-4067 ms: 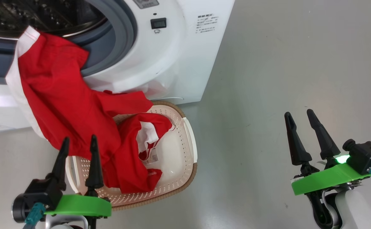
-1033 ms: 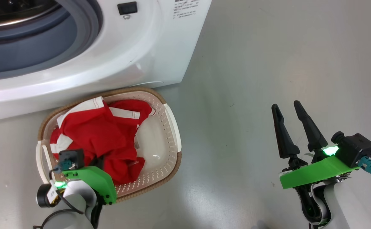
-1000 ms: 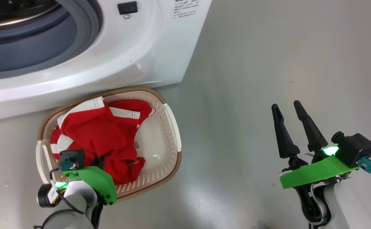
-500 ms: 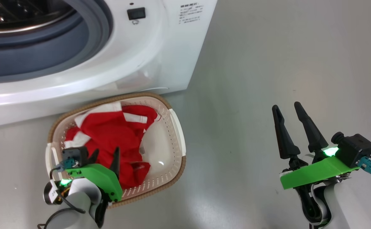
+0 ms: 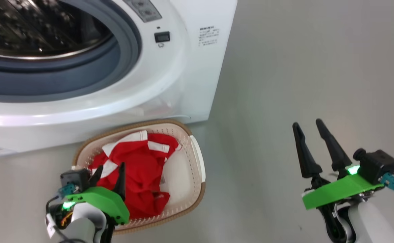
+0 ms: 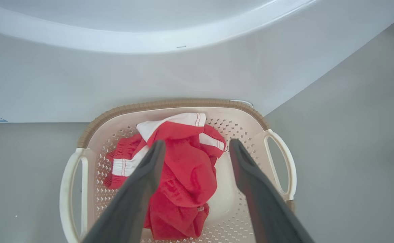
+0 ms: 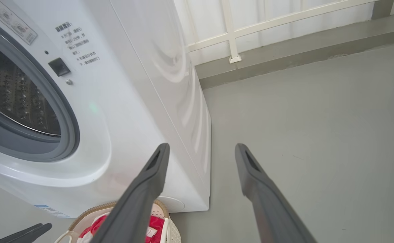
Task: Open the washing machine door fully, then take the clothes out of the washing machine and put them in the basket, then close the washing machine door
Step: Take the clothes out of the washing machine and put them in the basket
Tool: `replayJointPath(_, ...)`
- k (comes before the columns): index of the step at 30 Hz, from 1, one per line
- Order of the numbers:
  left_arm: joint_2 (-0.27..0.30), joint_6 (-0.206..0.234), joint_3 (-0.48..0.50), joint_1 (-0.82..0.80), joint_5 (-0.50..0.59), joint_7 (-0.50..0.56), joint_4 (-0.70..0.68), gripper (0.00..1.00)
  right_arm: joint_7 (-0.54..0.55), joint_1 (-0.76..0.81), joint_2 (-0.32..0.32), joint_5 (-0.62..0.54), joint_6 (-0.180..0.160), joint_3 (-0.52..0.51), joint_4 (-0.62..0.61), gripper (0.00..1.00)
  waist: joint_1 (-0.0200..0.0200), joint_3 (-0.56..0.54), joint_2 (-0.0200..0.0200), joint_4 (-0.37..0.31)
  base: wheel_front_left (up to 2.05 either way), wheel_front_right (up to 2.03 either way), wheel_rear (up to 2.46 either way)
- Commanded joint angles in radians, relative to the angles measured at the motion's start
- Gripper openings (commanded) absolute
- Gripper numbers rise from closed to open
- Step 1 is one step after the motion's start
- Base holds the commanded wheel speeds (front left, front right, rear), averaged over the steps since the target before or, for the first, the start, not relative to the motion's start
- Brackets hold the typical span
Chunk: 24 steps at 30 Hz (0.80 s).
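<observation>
the clothes (image 5: 143,168) lie heaped inside the basket (image 5: 185,179), crowded toward its left half with the right part of its bottom bare, and no cloth hangs over its rim. the left gripper (image 5: 111,166) hangs above the basket, fingers pointing down at the heap, jaws spread wide with nothing pinched between them. the right gripper (image 5: 307,123) is well to the right of the basket over bare floor (image 5: 301,67), likewise wide open and empty. the washer (image 5: 183,77) stands just behind the basket, its front close against the basket's far rim. its drum (image 5: 31,27) gapes above and behind the basket, toward the left. so the unloading looks done, and the step left is to shut the door. that move turns on which side of the basket the door hangs, and i cannot tell that for sure. the small black catch (image 5: 161,36) sits by the opening's edge above the basket's right end, so the hinge is likely at the opposite edge, up and out past the basket's left end. if so, the left arm is the nearer one, and it would have to lift clear of the basket and swing leftward. the right arm would have to cross over the basket to reach.
</observation>
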Motion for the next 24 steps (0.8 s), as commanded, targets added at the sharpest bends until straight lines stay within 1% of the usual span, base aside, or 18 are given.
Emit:
replayJointPath(1, 0.031, 0.005, 0.042, 0.045, 0.017, -0.006, -0.041, 1.00, -0.006, 0.034, -0.013, 0.006, 0.007, 0.027, -0.014, 1.00, 0.0000, -0.059, 0.0000, 0.019, 0.00, 0.00, 0.00)
replayJointPath(13, 0.031, -0.001, 0.164, 0.218, 0.153, -0.006, -0.342, 1.00, -0.006, 0.110, -0.037, 0.016, 0.007, 0.042, 0.010, 1.00, 0.0000, -0.209, 0.0000, 0.044, 0.00, 0.00, 0.00)
replayJointPath(14, 0.030, -0.004, 0.178, 0.246, 0.170, -0.006, -0.388, 1.00, -0.006, 0.126, -0.041, 0.018, 0.007, 0.043, 0.013, 1.00, 0.0000, -0.231, 0.0000, 0.047, 0.00, 0.00, 0.00)
replayJointPath(19, 0.029, -0.010, 0.197, 0.307, 0.208, -0.006, -0.494, 1.00, -0.006, 0.158, -0.052, 0.024, 0.007, 0.046, 0.018, 1.00, 0.0000, -0.273, 0.0000, 0.050, 0.00, 0.00, 0.00)
replayJointPath(24, 0.028, -0.014, 0.216, 0.360, 0.224, -0.006, -0.584, 1.00, -0.006, 0.182, -0.058, 0.025, 0.007, 0.043, 0.017, 1.00, 0.0000, -0.302, 0.0000, 0.050, 0.00, 0.00, 0.00)
